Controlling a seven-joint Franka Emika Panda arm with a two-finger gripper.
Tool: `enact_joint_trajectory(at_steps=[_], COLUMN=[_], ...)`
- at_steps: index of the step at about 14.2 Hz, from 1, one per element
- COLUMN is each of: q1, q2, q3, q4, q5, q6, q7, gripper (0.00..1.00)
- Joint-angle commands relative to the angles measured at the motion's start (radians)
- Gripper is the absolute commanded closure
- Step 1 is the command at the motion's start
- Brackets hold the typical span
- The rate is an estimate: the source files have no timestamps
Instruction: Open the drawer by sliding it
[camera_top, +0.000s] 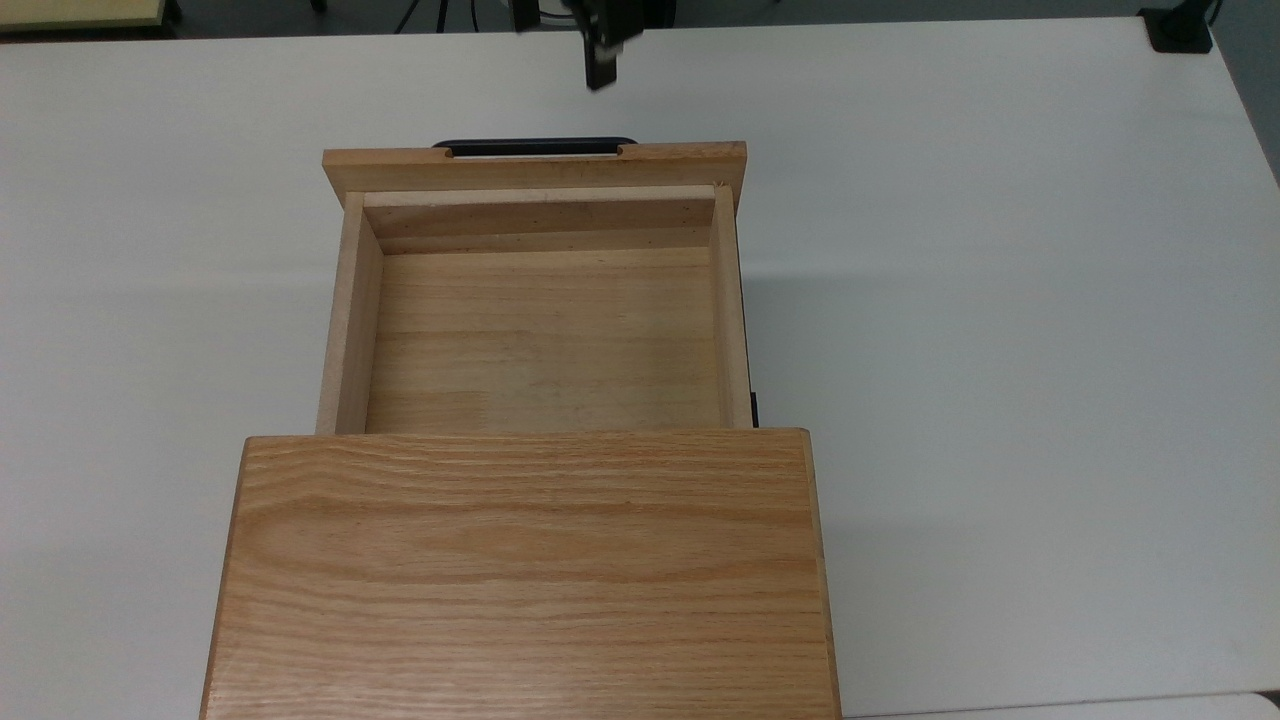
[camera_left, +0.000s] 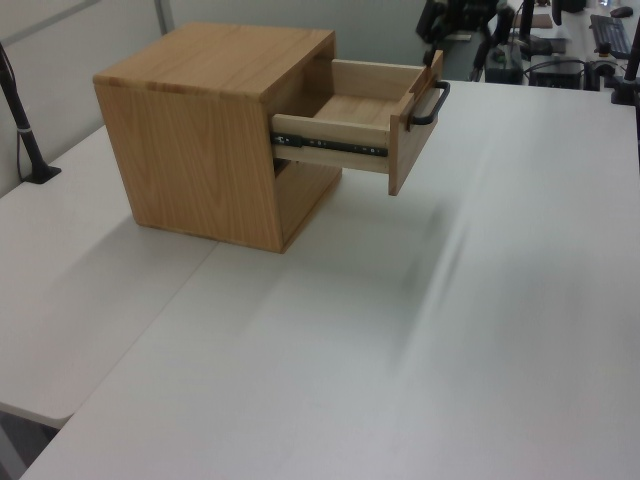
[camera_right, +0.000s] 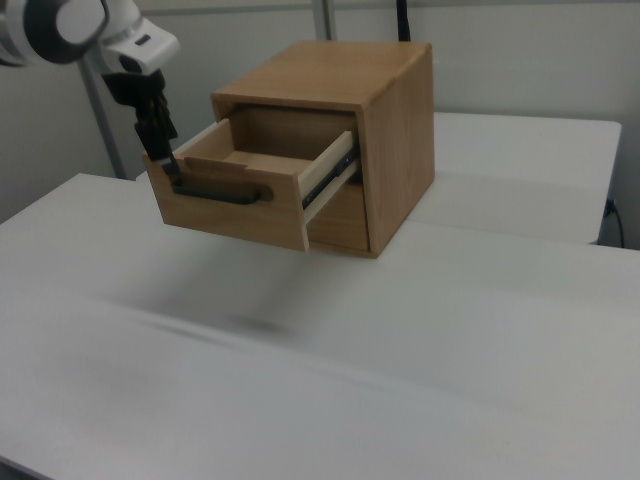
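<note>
The drawer (camera_top: 545, 340) stands pulled far out of the oak cabinet (camera_top: 525, 575), and its pale inside is bare. Its black bar handle (camera_top: 535, 147) is free on the front panel. My gripper (camera_top: 600, 70) hangs open above and beyond the handle at the top view's upper edge, touching nothing. In the left view the drawer (camera_left: 345, 120) juts to the right with the handle (camera_left: 428, 103) free, and the gripper (camera_left: 452, 18) is raised behind it. In the right view the gripper (camera_right: 160, 135) sits just off the left end of the handle (camera_right: 222, 192).
The cabinet rests on a wide white table (camera_top: 1000, 350) with open surface on both sides. A black clamp base (camera_top: 1180, 28) sits at the top view's upper right corner. A black post (camera_left: 22, 125) stands at the left view's left edge.
</note>
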Motion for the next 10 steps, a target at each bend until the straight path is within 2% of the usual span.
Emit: enact_joint_trajectory(at_steps=[1, 4, 7, 10], q1=[0.007, 0.007, 0.004, -0.008], q2=[-0.050, -0.056, -0.026, 0.038], q3=[-0.011, -0.012, -0.014, -0.040], q4=[0.029, 0.032, 0.035, 0.116], q5=[0.012, -0.017, -0.095, -0.100], q6=[-0.182, -0.291, -0.275, -0.252], q7=[-0.243, -0.683, -0.874, -0.985], gripper=[0.00, 0.00, 0.00, 0.00])
